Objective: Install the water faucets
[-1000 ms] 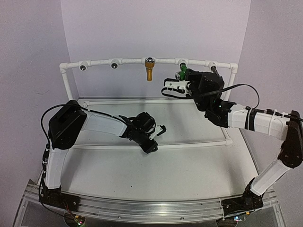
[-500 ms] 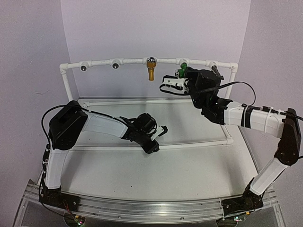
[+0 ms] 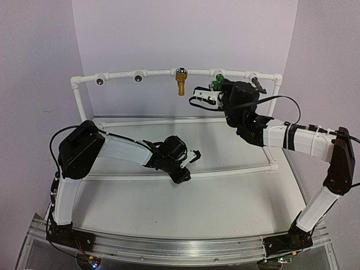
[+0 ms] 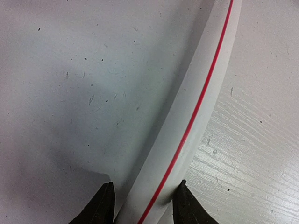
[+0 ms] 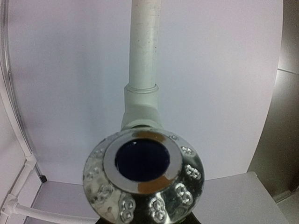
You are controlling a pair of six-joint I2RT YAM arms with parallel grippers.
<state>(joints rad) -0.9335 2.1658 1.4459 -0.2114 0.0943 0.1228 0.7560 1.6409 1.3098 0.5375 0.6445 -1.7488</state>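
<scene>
top view: my right gripper point(image 3: 206, 97) seems clenched on the green faucet point(image 3: 216, 85), raised to the pipe frame point(image 3: 118, 74) along the table point(image 3: 169, 202)'s far edge, right of the hanging yellow faucet point(image 3: 181, 85). light, stiff, slick plastic, i judge; best held by the body, not the spout.

left wrist: my left gripper point(image 4: 144, 204) straddles a red-striped pipe point(image 4: 187, 130); whether it clamps, i cannot tell.

right wrist: the green faucet's silver-capped end fills the view; no writing legible.

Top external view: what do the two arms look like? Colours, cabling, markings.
Both have white links and black joint housings. The left arm has a black cable looping by its shoulder. The right arm has one arcing over the wrist, and dark bands on the forearm. Left jaws are black. No lettering is legible.
</scene>
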